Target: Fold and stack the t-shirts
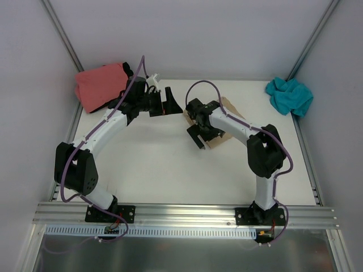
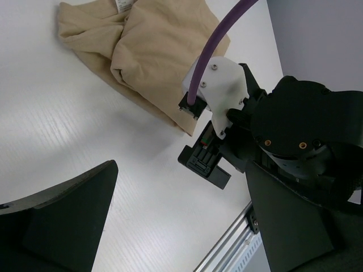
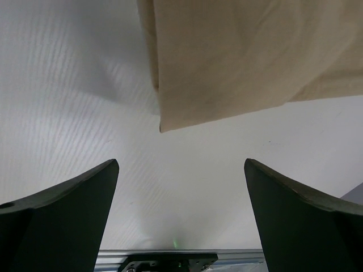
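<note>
The tan t-shirt (image 1: 231, 106) lies folded at the back middle of the table, partly under my right arm. In the left wrist view the tan t-shirt (image 2: 159, 51) shows creased, with a label at its top edge. My right gripper (image 1: 199, 136) hovers open just in front of the shirt's near corner; the corner of the tan t-shirt (image 3: 187, 113) lies on the table below the open right gripper (image 3: 181, 198), apart from it. My left gripper (image 1: 170, 102) stands open to the left of the shirt, holding nothing, as the left gripper (image 2: 181, 226) also shows. The coral-pink t-shirt (image 1: 102, 85) lies bunched at the back left, the teal t-shirt (image 1: 289, 95) at the back right.
Grey walls close in the table (image 1: 159, 164) at the back and sides. An aluminium rail (image 1: 187, 214) runs along the near edge, carrying both arm bases. The right arm's wrist (image 2: 215, 96) and its purple cable cross the left wrist view.
</note>
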Motion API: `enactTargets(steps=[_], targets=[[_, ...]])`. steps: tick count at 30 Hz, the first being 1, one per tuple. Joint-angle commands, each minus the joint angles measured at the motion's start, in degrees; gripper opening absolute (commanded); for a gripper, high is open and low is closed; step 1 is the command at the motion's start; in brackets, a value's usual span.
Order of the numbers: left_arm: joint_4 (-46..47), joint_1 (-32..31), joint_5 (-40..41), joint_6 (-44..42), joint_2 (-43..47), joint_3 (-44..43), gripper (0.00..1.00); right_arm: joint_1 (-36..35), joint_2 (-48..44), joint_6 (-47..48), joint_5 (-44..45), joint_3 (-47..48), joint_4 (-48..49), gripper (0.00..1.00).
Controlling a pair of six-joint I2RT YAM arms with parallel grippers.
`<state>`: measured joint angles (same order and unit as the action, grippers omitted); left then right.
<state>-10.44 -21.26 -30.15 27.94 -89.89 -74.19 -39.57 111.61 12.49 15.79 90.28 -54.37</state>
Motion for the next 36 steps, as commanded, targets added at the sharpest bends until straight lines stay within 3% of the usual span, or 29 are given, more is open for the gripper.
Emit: enactTargets(steps=[1, 22, 23, 24, 29, 36], targets=[[2.0, 0.51, -2.37, 0.53, -0.55, -1.39, 0.99, 0.28, -0.08, 1.4, 4.07, -0.19, 2.16, 0.99], [-0.72, 1.74, -2.81, -1.75, -0.73, -1.74, 0.99, 3.01, 10.11, -0.19, -0.5, 1.13, 8.31, 0.98], [-0.73, 1.83, -2.81, -1.84, -0.64, -1.66, 0.99, 3.18, 10.29, -0.19, -0.67, 1.3, 8.49, 0.93], [-0.9, 1.92, -2.81, -1.84, -0.55, -1.57, 0.99, 3.45, 10.73, -0.01, -1.02, 1.48, 8.75, 0.82], [-1.08, 2.62, -2.98, -2.1, -0.2, -1.04, 0.99, 4.06, 11.61, 0.16, -1.82, 1.65, 8.75, 0.54], [-0.73, 3.41, -3.16, -2.02, -0.29, -0.87, 0.99, 4.68, 12.49, -0.27, -2.61, 2.09, 8.4, 0.31]])
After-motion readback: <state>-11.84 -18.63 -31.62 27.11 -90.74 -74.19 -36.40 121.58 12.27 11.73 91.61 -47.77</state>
